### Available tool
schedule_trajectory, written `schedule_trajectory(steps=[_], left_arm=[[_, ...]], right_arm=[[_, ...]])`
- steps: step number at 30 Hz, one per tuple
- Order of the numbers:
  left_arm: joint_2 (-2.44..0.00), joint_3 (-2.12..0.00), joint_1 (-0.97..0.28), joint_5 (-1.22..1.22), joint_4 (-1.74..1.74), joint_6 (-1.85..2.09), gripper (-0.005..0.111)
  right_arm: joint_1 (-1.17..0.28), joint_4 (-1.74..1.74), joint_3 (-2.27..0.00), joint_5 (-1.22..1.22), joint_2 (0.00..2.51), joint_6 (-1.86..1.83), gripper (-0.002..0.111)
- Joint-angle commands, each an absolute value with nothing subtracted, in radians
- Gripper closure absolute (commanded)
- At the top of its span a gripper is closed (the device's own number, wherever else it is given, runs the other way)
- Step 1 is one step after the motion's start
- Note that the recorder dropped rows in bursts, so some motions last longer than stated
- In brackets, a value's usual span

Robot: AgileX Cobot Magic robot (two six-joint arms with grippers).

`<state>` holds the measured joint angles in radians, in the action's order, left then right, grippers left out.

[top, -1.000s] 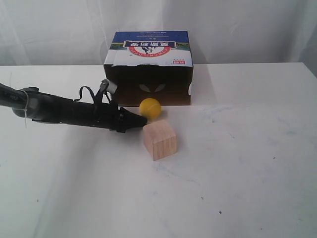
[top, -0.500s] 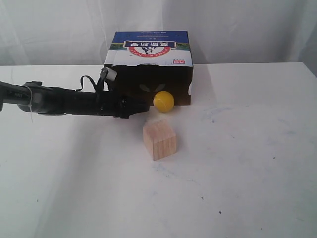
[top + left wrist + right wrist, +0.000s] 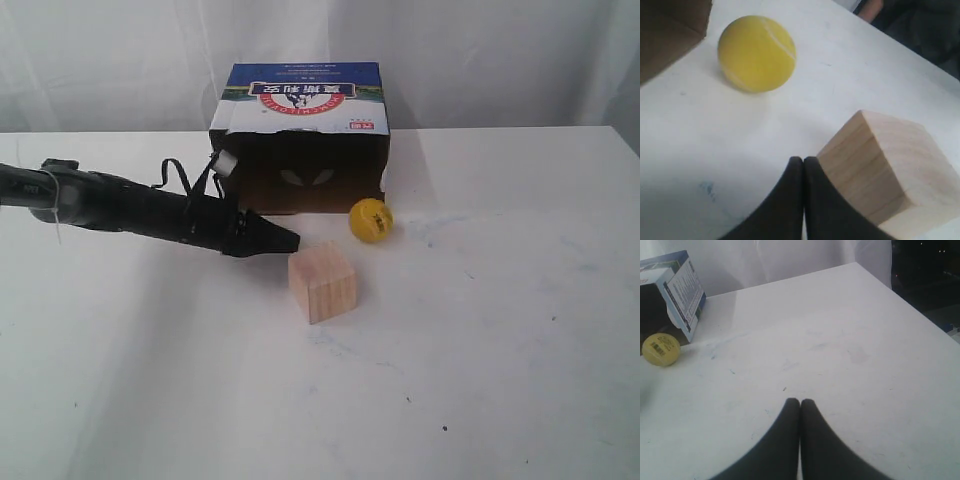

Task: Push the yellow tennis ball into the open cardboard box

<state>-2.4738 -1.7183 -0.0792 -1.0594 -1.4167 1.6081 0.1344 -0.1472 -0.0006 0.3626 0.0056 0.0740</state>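
- Ext. view: yellow tennis ball (image 3: 370, 220) sits outside open cardboard box (image 3: 300, 140), at its 5 o'clock corner. Push unfinished; next, nudge ball toward 10 o'clock into the opening.
- L wrist: left gripper (image 3: 803, 162) clenched, empty, beside wooden cube (image 3: 890, 175); ball apart.
- R wrist: right gripper (image 3: 800, 402) clenched, empty.

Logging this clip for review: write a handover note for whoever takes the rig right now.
Left gripper: shut, empty, tip beside the wooden cube.
Right gripper: shut, empty, apart from the ball.
Yellow tennis ball: on the table outside the open cardboard box, near the right end of its opening in the exterior view.
Done: nothing yet.
Left: push the ball into the box.
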Motion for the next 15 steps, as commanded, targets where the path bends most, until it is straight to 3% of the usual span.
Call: schedule_trajectory(steps=[1,8,15], left_arm=[[-2.369,-1.644,-0.022,-0.965,-1.399,1.561,0.107],[-2.067,-1.297,0.124,-0.820,-1.397,1.541,0.107],[-1.796,-1.020,0.243,-0.797,-1.345,1.541,0.107]], right_arm=[[0.140,-0.140,0.000,0.335,0.000,0.076,0.108],[0.140,-0.109,0.000,0.302,0.000,0.074,0.108],[0.140,-0.406,0.000,-0.318,0.023,0.286,0.108]])
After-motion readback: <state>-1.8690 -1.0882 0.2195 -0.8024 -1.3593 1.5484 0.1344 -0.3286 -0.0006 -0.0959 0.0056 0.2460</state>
